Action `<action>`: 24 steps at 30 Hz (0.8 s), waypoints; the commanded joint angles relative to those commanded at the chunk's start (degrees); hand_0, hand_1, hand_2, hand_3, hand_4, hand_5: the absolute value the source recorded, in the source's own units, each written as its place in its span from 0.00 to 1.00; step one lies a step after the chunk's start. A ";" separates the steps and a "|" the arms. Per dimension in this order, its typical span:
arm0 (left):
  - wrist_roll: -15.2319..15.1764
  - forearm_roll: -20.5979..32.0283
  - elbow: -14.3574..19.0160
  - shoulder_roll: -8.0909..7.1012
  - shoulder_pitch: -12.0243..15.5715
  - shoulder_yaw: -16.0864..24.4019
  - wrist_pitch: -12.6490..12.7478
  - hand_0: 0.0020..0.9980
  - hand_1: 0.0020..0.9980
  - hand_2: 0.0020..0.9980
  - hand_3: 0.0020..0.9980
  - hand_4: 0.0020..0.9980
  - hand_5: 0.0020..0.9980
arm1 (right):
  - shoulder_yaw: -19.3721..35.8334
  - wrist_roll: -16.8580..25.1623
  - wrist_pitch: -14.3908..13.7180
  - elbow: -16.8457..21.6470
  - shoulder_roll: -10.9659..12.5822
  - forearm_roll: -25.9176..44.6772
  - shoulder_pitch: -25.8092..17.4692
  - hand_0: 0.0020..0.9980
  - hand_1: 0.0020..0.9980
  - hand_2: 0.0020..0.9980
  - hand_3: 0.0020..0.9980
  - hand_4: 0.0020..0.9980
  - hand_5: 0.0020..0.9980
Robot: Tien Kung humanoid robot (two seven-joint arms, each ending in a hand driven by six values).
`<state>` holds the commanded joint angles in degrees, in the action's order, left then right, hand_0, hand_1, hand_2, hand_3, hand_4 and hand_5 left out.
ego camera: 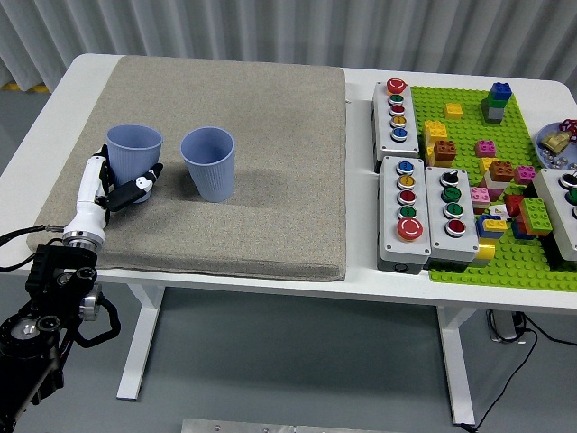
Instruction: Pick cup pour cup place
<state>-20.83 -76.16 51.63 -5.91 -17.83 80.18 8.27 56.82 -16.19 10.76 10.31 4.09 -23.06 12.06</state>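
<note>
Currently the left hand (115,188) grasps a blue cup (133,161); just right of it stands another blue cup (209,163).

Bright, even light; sharp focus

A robot test lab — a white table (361,271) carries push-button control boxes (424,212) and a green brick baseplate (505,262) along its right edge, before a grey corrugated wall (297,32).
</note>
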 joint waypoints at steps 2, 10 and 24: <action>-0.01 -0.42 0.53 -0.06 0.04 0.20 -0.34 0.63 0.70 0.80 0.70 0.83 0.29 | -0.05 0.02 0.00 0.00 0.00 0.08 -0.03 0.74 0.70 0.75 0.60 0.13 0.23; 0.11 -0.66 0.57 -0.19 0.27 0.43 -1.09 0.65 0.74 0.86 0.73 0.86 0.33 | 0.10 -0.06 -0.02 0.00 -0.03 -0.15 -0.02 0.74 0.70 0.75 0.60 0.13 0.23; 0.24 -0.90 0.75 -0.39 0.55 0.58 -1.04 0.66 0.74 0.86 0.74 0.88 0.36 | 0.12 -0.14 0.06 0.00 -0.09 -0.35 -0.33 0.74 0.70 0.74 0.60 0.13 0.23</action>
<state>-20.59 -77.06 52.38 -6.31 -17.28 80.75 7.23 56.94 -16.33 10.83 10.31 4.00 -23.40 11.73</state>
